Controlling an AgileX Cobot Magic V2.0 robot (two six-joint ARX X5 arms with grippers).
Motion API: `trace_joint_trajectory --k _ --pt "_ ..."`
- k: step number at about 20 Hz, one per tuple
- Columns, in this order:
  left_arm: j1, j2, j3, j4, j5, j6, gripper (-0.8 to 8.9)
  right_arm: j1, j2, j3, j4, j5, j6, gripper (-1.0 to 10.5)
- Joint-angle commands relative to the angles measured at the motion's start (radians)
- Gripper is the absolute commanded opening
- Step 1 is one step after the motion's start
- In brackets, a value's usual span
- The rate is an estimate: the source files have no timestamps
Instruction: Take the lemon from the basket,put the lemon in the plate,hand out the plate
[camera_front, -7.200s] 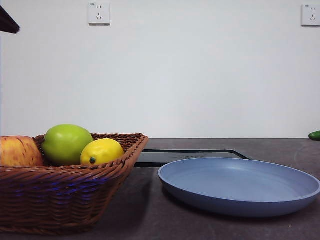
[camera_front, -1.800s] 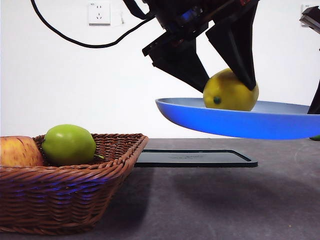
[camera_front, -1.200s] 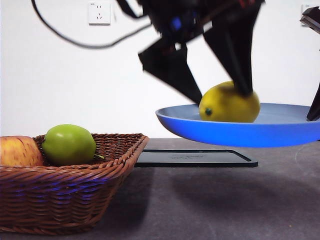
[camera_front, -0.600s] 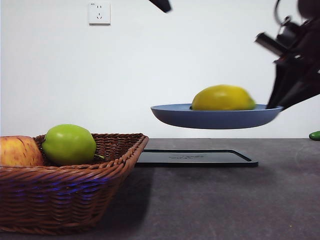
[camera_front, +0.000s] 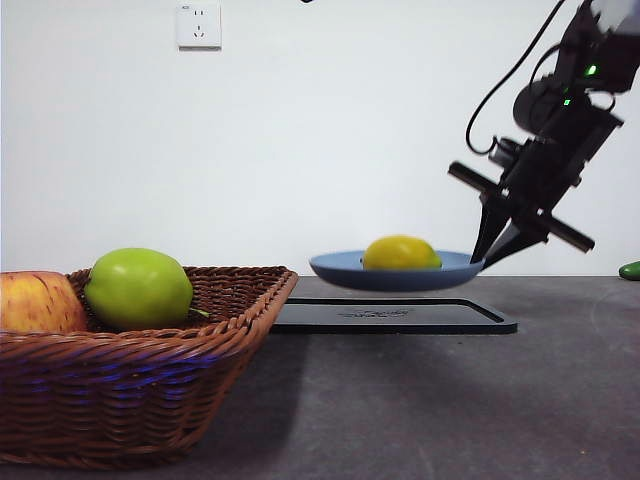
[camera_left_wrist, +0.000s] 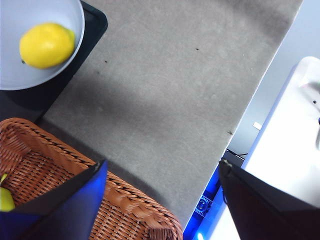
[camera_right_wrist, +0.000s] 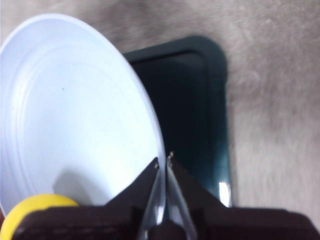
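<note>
Light-blue plate (camera_front: 400, 272) hangs in the air just above the black tray (camera_front: 392, 315), level, w/ the lemon (camera_front: 401, 253) sitting in it. Right gripper (camera_front: 483, 258) comes in from upper right & pinches the plate's rim; the right wrist view shows its two jaws closed thin on that edge. Left gripper (camera_left_wrist: 160, 172) is up & away over the basket (camera_front: 130, 385), jaws spread wide, holding nothing.

Step in hand looks like the last one: lemon is out of the basket & on the plate, so what's left is the hand-out. Next move prob. calls for keeping the plate flat, since the lemon is loose and could roll off the low rim.

Hard to make out: lemon's stem dot isn't visible in front view. In the right wrist view the lemon is cut off by the gripper body. Basket is cropped at the frame edge; the green fruit (camera_front: 137, 289) & apple (camera_front: 38, 302) are partly behind its rim. Small green thing (camera_front: 629, 270) at far right can't be identified.
</note>
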Motion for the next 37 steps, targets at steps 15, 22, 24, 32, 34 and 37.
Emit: trace_joint_trajectory --k 15,22,24,32,34,37 --pt "0.000 0.014 0.019 0.030 -0.042 0.022 3.77 -0.010 0.033 0.039 -0.045 0.066 -0.087 2.5" --pt "0.055 0.014 0.019 0.151 -0.054 0.160 1.45 -0.024 -0.290 0.039 -0.251 0.063 -0.198 2.0" --pt "0.093 0.014 0.019 0.174 -0.052 0.191 0.51 -0.018 -0.388 0.039 -0.317 0.044 -0.241 1.1" --pt "0.348 0.013 0.017 0.176 0.126 0.228 0.06 0.050 -0.723 0.020 -0.465 0.056 -0.340 0.0" --pt "0.414 0.013 0.016 0.151 0.199 0.228 0.06 0.090 -0.808 -0.017 -0.447 0.228 -0.329 0.0" --pt "0.472 -0.013 -0.030 0.177 0.239 0.220 0.06 0.178 -0.927 -0.107 -0.371 0.363 -0.301 0.0"
